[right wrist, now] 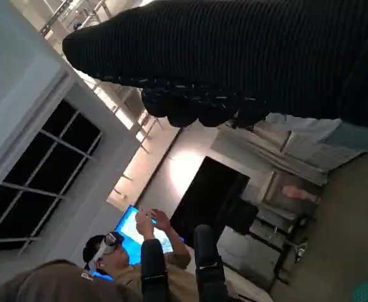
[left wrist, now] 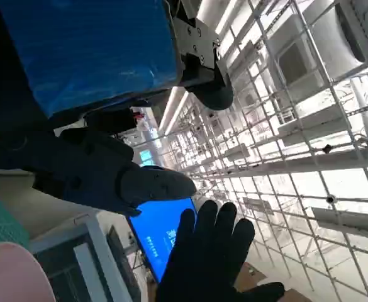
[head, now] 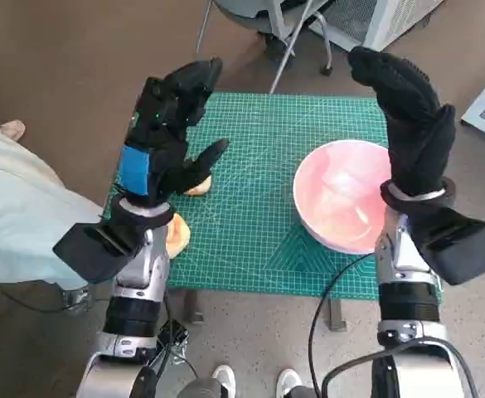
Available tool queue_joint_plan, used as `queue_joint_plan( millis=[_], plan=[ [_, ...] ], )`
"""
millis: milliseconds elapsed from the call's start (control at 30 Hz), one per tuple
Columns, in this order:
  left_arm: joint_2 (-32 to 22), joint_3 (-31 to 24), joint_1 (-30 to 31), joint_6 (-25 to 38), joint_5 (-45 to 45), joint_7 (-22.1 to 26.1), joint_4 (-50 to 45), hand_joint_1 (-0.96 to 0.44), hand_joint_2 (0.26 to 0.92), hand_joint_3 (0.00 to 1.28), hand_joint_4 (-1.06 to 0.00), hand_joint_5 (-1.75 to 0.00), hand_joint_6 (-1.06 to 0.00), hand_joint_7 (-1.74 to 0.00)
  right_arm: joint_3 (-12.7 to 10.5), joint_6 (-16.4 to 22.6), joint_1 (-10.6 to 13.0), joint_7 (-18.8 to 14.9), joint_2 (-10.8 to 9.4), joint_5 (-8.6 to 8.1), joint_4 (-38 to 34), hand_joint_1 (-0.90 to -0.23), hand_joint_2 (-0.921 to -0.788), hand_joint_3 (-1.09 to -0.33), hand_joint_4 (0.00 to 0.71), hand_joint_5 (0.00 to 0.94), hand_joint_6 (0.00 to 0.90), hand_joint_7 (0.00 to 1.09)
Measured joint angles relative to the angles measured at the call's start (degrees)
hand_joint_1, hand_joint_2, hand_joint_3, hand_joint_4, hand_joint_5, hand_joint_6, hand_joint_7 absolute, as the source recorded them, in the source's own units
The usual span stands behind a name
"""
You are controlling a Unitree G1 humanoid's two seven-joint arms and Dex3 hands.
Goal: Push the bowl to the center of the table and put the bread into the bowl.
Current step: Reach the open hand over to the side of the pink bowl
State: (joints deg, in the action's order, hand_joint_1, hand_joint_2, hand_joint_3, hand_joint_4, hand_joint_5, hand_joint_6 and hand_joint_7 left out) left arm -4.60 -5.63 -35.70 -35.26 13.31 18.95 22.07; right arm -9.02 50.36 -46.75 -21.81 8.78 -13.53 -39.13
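Note:
A pink bowl (head: 341,195) sits on the right part of the green cutting mat (head: 259,224); its rim (left wrist: 7,277) also shows in the left wrist view. Two pieces of bread lie at the mat's left side: one (head: 199,186) half hidden under my left hand's fingers, another (head: 177,235) at the mat's left edge beside my forearm. My left hand (head: 166,133) is raised above the mat's left part, fingers spread, holding nothing. My right hand (head: 404,116) is raised above the bowl's right rim, fingers extended and empty; it also appears in the left wrist view (left wrist: 209,258).
A person in pale clothing (head: 18,215) sits at the left, close to the table edge. A chair frame (head: 283,33) stands beyond the far edge. Another person with a headset (right wrist: 127,251) shows in the right wrist view. Shoes (head: 254,383) show below the near edge.

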Motion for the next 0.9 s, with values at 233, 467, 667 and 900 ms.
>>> queue_joint_plan(
  millis=[233, 467, 667, 900],
  plan=[
    [-0.3, -0.1, 0.0, 0.0, 0.0, 0.0, 0.1, -0.38, 0.921, 0.22, -0.4, -0.01, -0.15, -0.68, 0.0, 0.6, 0.0, 0.0, -0.1, -0.01, -0.6, -0.551, -0.921, -0.726, 0.392, 0.001, 0.076, 0.76],
    [-0.7, -0.2, 0.0, -0.1, 0.0, 0.0, 0.9, -0.38, 0.921, 0.22, -0.4, 0.0, -0.17, -0.64, 0.0, 1.2, 0.1, -0.5, -0.1, -0.15, -1.8, -0.55, -0.921, -0.726, 0.392, 0.001, 0.069, 0.76],
    [-0.8, -0.5, 0.0, -0.1, 0.0, 0.1, 1.7, -0.39, 0.921, 0.22, -0.39, 0.0, -0.17, -0.62, 0.0, 1.4, 0.1, -0.7, -0.1, -0.19, -2.1, -0.544, -0.921, -0.729, 0.392, 0.001, 0.067, 0.76],
    [-0.8, -0.6, -0.1, -0.1, 0.0, 0.1, 1.9, -0.39, 0.921, 0.22, -0.39, 0.0, -0.18, -0.62, 0.0, 1.5, 0.2, -0.7, -0.1, -0.17, -2.1, -0.546, -0.921, -0.729, 0.391, 0.001, 0.066, 0.76]
  ],
)
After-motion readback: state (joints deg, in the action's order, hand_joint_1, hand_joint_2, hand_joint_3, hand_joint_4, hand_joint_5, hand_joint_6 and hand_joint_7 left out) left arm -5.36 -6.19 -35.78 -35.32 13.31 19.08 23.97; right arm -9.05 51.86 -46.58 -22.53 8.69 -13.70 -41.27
